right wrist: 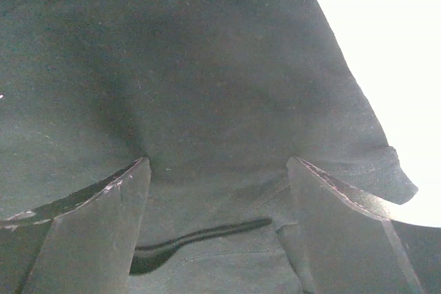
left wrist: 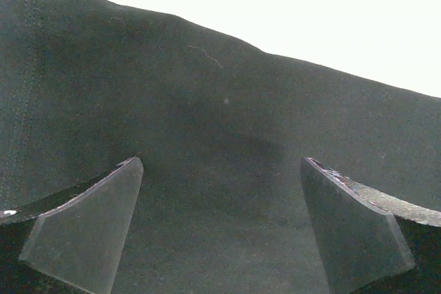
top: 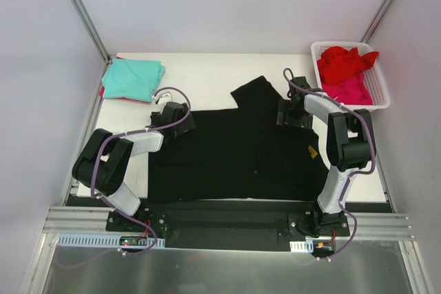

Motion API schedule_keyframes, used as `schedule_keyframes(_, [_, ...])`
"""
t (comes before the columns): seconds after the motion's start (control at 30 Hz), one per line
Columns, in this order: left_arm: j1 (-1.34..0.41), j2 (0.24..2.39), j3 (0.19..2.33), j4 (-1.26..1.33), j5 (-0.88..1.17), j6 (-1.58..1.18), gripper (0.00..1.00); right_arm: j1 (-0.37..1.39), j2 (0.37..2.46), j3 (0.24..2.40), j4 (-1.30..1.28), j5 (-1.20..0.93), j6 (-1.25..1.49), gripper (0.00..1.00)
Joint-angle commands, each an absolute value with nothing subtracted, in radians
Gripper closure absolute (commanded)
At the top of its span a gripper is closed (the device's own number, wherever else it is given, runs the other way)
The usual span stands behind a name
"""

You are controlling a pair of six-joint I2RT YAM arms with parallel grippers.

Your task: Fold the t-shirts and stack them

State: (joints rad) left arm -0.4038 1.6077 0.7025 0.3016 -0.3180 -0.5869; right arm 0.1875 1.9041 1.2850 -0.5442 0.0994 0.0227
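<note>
A large black t-shirt [top: 234,153] lies spread over the middle of the table, one sleeve [top: 255,94] pointing to the back. My left gripper [top: 180,123] stands open low over its left upper edge; the left wrist view shows flat black cloth [left wrist: 207,101] between the spread fingers [left wrist: 89,228], with nothing pinched. My right gripper [top: 284,111] is open at the shirt's right shoulder. There its fingers [right wrist: 344,218] straddle a folded hem of the black cloth [right wrist: 193,67]. A folded teal t-shirt [top: 133,78] rests at the back left. Red [top: 344,62] and pink [top: 348,89] t-shirts lie crumpled in the basket.
The white slotted basket [top: 382,94] stands at the back right corner. A pink edge [top: 103,91] peeks from under the teal shirt. Bare white table [top: 207,74] shows behind the black shirt. Metal frame posts rise at both back corners.
</note>
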Motion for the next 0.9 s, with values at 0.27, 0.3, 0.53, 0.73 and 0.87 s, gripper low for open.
schedule_keyframes(0.27, [-0.393, 1.523, 0.597, 0.227, -0.278, -0.672, 0.01, 0.184, 1.815, 1.158, -0.552, 0.078, 0.063, 0.16])
schedule_keyframes(0.3, [-0.394, 1.514, 0.592, 0.218, -0.278, -0.675, 0.01, 0.184, 1.795, 1.149, -0.552, 0.074, 0.064, 0.16])
schedule_keyframes(0.53, [-0.402, 1.399, 0.546, 0.158, -0.285, -0.68, 0.01, 0.187, 1.717, 1.091, -0.558, 0.054, 0.069, 0.16])
schedule_keyframes(0.73, [-0.405, 1.373, 0.581, 0.124, -0.291, -0.66, 0.01, 0.186, 1.712, 1.123, -0.586, 0.068, 0.061, 0.16])
schedule_keyframes(0.87, [-0.406, 1.379, 0.63, 0.106, -0.296, -0.632, 0.01, 0.186, 1.704, 1.172, -0.609, 0.066, 0.061, 0.16])
